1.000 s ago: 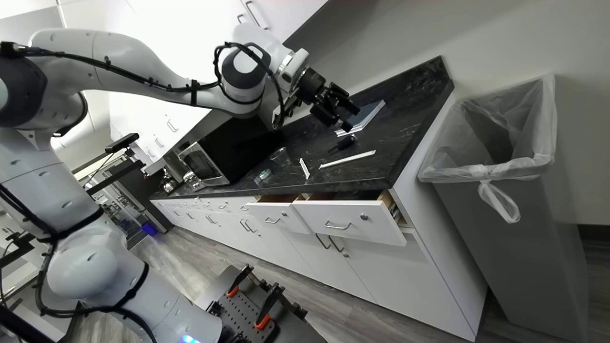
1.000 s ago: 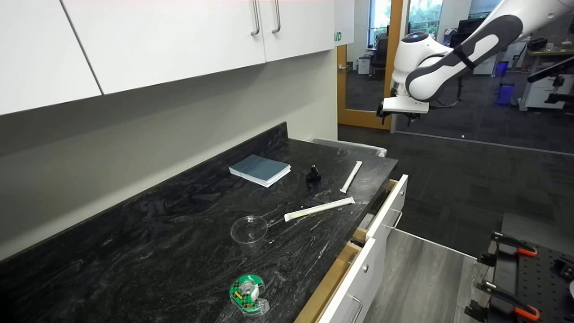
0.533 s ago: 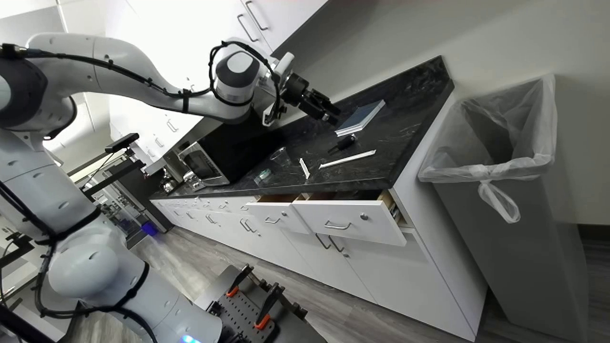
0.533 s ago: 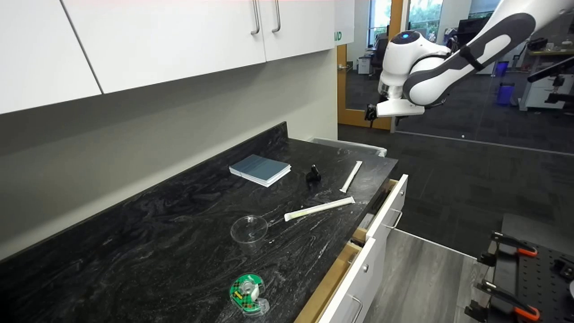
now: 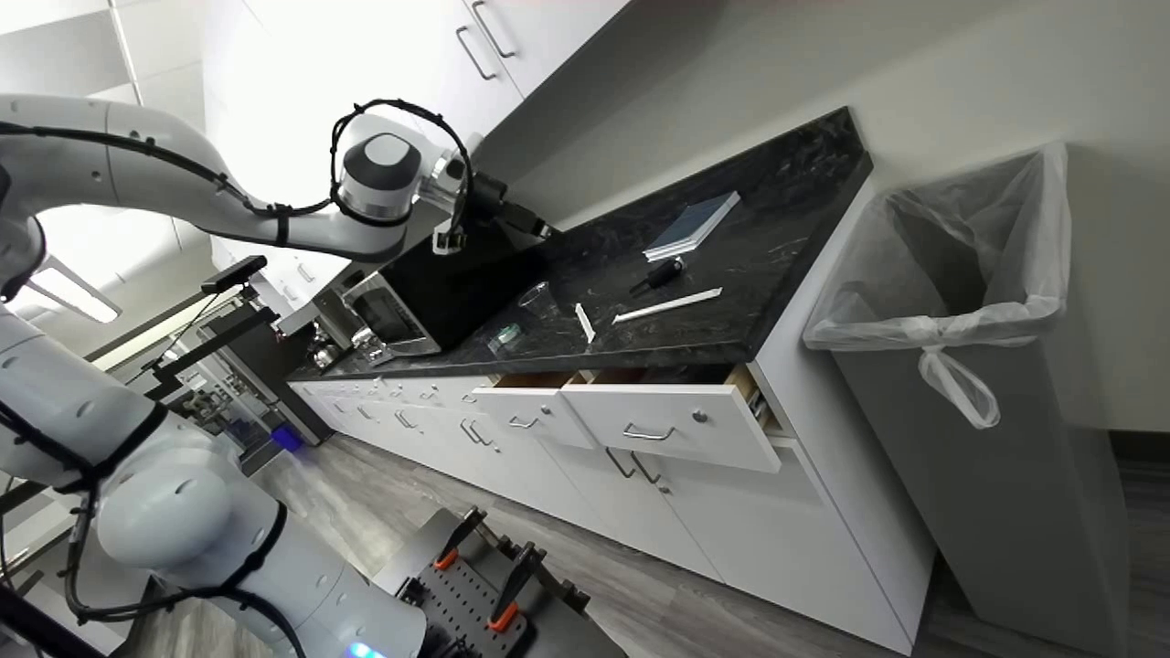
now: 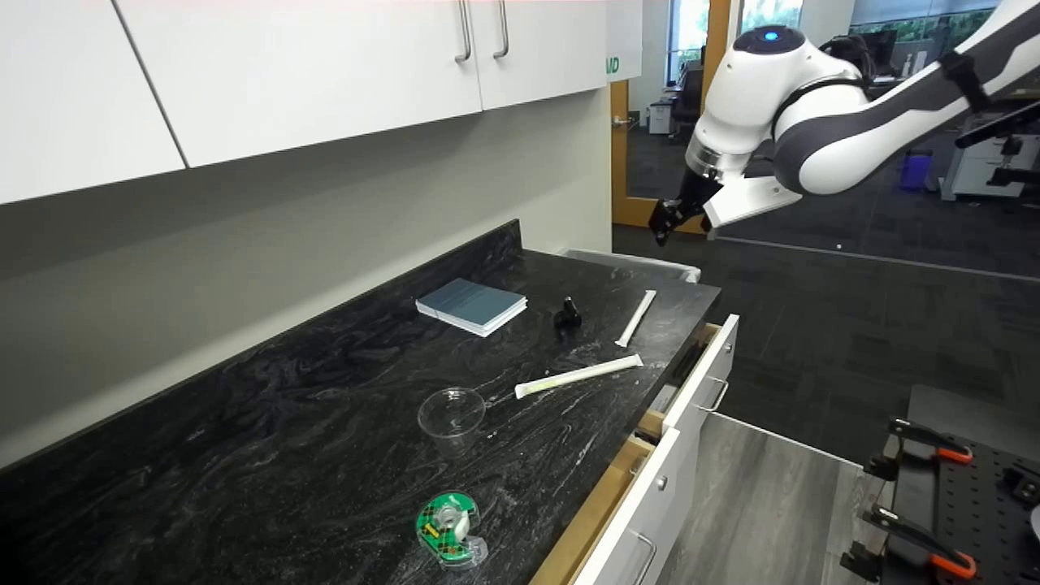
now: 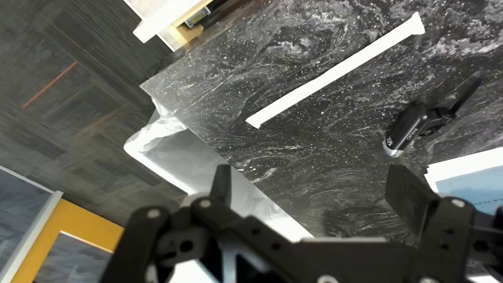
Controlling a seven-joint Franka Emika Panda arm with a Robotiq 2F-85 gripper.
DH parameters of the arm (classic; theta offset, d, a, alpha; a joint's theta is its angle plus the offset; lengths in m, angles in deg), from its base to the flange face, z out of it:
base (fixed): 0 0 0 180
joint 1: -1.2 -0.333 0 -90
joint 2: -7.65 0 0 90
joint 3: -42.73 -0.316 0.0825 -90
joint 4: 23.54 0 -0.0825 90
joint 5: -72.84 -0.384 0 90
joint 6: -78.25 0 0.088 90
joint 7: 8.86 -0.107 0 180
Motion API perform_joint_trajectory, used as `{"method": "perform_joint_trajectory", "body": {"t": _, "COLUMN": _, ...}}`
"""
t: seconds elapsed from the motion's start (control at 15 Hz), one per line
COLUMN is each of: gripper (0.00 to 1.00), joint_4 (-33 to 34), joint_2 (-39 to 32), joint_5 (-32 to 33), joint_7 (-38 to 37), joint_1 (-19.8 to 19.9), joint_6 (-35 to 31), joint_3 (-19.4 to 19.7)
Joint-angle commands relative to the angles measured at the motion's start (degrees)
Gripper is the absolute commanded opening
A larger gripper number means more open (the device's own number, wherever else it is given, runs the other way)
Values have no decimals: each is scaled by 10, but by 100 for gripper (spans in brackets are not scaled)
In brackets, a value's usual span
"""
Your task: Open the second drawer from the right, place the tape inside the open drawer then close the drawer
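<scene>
Gaping wide and holding nothing, the fingers (image 7: pixel 408 196) had just tilted and swung back along the worktop (image 6: pixel 284 455), away from the trash bin (image 5: pixel 978 493), carried by the white arm (image 6: pixel 845 154). Past their tips lay what looked like a paper-wrapped straw (image 7: pixel 334 72). Farther off, the green tape dispenser (image 6: pixel 447 526) sat where it had been, on the worktop near the second drawer from the right (image 6: pixel 650 516). That drawer remained open, as did the rightmost drawer (image 5: pixel 676 416) beside it. To me, the second drawer looked unmoved so far; the arm seemed to be still turning.
</scene>
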Motion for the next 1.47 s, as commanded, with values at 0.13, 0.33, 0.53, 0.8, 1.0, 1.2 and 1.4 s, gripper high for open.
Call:
{"method": "perform_joint_trajectory", "body": {"t": 0.13, "gripper": 100, "joint_4": 0, "joint_2": -5, "joint_5": -5, "joint_7": 4, "joint_1": 24, "joint_6": -1, "joint_3": -18}}
{"method": "perform_joint_trajectory", "body": {"t": 0.33, "gripper": 100, "joint_4": 6, "joint_2": -26, "joint_5": -49, "joint_7": 31, "joint_1": 16, "joint_6": -18, "joint_3": -14}}
{"method": "perform_joint_trajectory", "body": {"t": 0.53, "gripper": 100, "joint_4": -12, "joint_2": -10, "joint_5": -148, "joint_7": 110, "joint_1": -20, "joint_6": -37, "joint_3": -44}}
{"method": "perform_joint_trajectory", "body": {"t": 0.8, "gripper": 100, "joint_4": -19, "joint_2": 11, "joint_5": -260, "joint_7": 197, "joint_1": -78, "joint_6": 31, "joint_3": -110}}
{"method": "perform_joint_trajectory", "body": {"t": 1.0, "gripper": 100, "joint_4": -10, "joint_2": 10, "joint_5": -294, "joint_7": 217, "joint_1": -115, "joint_6": 93, "joint_3": -157}}
{"method": "perform_joint_trajectory", "body": {"t": 1.2, "gripper": 100, "joint_4": 8, "joint_2": -16, "joint_5": -296, "joint_7": 210, "joint_1": -140, "joint_6": 123, "joint_3": -195}}
{"method": "perform_joint_trajectory", "body": {"t": 1.4, "gripper": 100, "joint_4": 21, "joint_2": -48, "joint_5": -260, "joint_7": 180, "joint_1": -157, "joint_6": 163, "joint_3": -230}}
